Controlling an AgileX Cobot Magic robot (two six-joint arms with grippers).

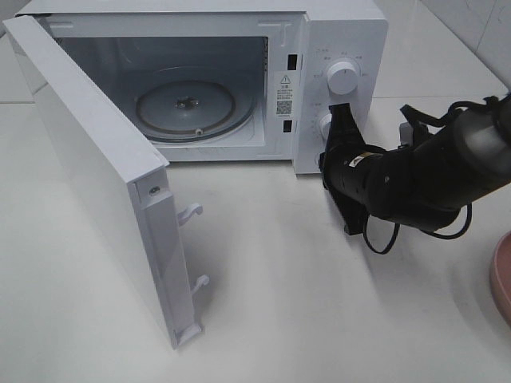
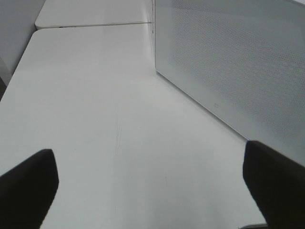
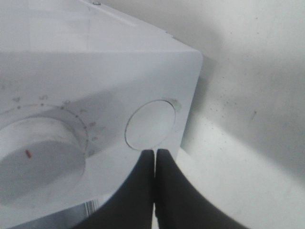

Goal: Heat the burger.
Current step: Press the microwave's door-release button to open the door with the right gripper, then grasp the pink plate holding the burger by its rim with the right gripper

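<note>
The burger is out of view in every frame. The white microwave [image 1: 335,32] stands at the back with its door [image 1: 88,175] swung wide open to the left, baring the glass turntable [image 1: 185,105]. My right gripper [image 3: 155,155] is shut and holds nothing; its tips sit just under the round button [image 3: 151,125] on the control panel, beside the big dial [image 3: 38,152]. In the high view its black arm [image 1: 399,175] reaches in from the right. My left gripper [image 2: 152,186] hangs open over the bare table beside the door's perforated face [image 2: 238,62].
The rim of a pink plate [image 1: 503,275] shows at the right edge of the table. The open door juts far out over the table's left half. An upper knob [image 1: 343,77] sits on the panel. A table seam [image 2: 95,25] lies beyond the left gripper.
</note>
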